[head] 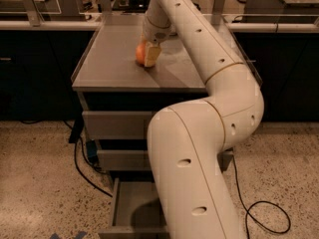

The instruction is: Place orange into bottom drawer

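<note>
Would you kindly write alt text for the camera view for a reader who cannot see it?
The robot's white arm reaches across a grey cabinet, its tool down at the orange that sits on top of it. Below, the bottom drawer stands pulled open, partly hidden by the arm.

i see warm, dim light from above; the gripper (148, 55) over the cabinet top (109, 63) throws a soft shadow beside it.
</note>
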